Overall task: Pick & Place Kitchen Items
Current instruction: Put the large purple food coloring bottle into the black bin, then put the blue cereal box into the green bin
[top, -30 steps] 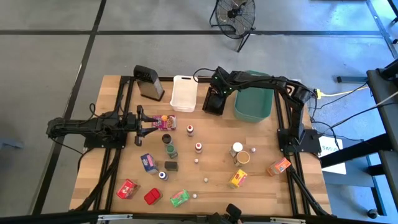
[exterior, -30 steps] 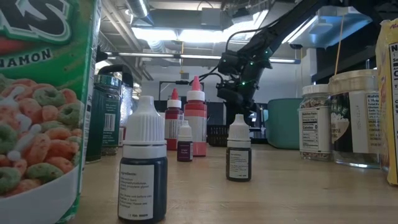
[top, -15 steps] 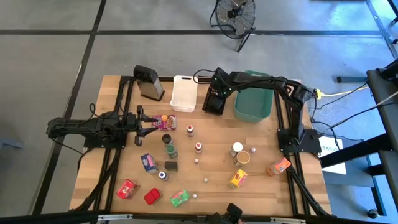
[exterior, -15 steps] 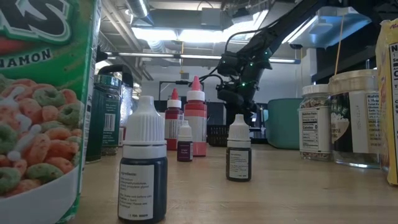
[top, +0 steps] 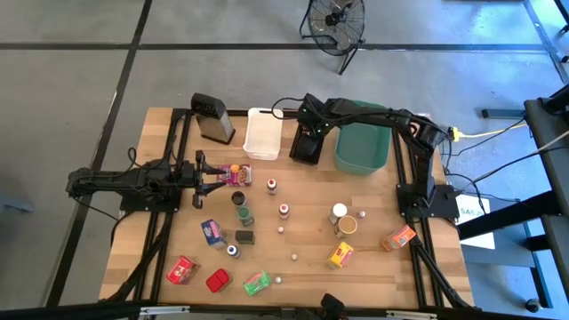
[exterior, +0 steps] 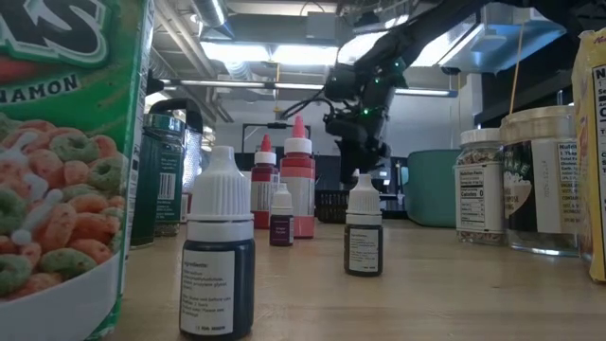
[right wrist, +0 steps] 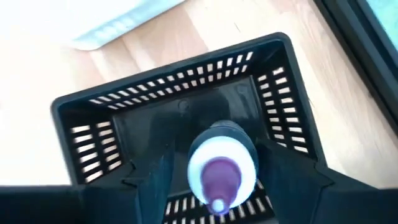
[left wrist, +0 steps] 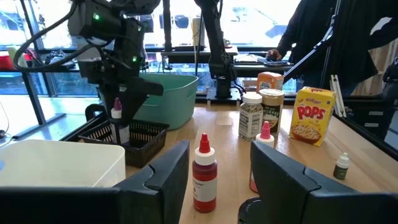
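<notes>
The right gripper (right wrist: 214,180) hangs over the black basket (right wrist: 155,118), its fingers spread to either side of a purple-capped bottle (right wrist: 219,171) standing upright inside it; contact cannot be told. The basket sits between the white bin (top: 263,133) and the teal bin (top: 363,149). The left gripper (left wrist: 217,174), half spread and empty, is raised above the worktop (top: 311,222), facing two red-capped bottles (left wrist: 204,168). Packets and jars lie scattered beyond.
</notes>
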Controlling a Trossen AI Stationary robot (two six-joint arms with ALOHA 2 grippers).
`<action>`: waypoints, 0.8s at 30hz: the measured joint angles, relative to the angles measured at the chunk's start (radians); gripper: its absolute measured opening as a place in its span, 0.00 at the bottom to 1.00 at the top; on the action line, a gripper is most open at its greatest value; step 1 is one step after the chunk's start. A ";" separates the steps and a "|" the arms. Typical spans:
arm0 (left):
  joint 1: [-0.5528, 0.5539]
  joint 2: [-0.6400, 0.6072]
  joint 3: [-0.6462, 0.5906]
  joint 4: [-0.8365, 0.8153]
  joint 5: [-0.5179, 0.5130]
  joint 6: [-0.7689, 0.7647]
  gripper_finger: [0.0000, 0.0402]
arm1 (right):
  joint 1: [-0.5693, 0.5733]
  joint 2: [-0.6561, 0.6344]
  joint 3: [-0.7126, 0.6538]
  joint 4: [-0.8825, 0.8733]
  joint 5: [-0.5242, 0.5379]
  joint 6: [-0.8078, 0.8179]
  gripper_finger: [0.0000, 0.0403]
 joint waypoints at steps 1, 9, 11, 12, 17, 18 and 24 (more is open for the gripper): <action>0.000 0.000 0.000 0.000 0.000 0.000 0.41 | 0.003 0.000 0.015 -0.021 0.004 0.001 0.56; 0.000 0.000 0.000 0.000 0.000 -0.026 0.41 | 0.029 -0.001 0.128 -0.235 0.122 0.005 0.56; 0.000 0.000 0.000 0.000 0.000 -0.026 0.41 | 0.036 -0.001 0.154 -0.277 0.135 0.006 0.56; 0.000 0.000 0.000 0.000 0.000 -0.026 0.41 | 0.038 -0.001 0.168 -0.299 0.135 0.007 0.56; 0.000 0.000 0.000 0.000 0.000 -0.026 0.41 | 0.063 -0.006 0.239 -0.409 0.129 0.043 0.56; 0.000 0.000 0.000 0.000 0.000 -0.026 0.41 | 0.068 -0.006 0.250 -0.439 0.127 0.047 0.56; 0.000 0.000 0.000 0.000 0.000 -0.026 0.41 | 0.109 -0.006 0.281 -0.544 0.128 0.050 0.56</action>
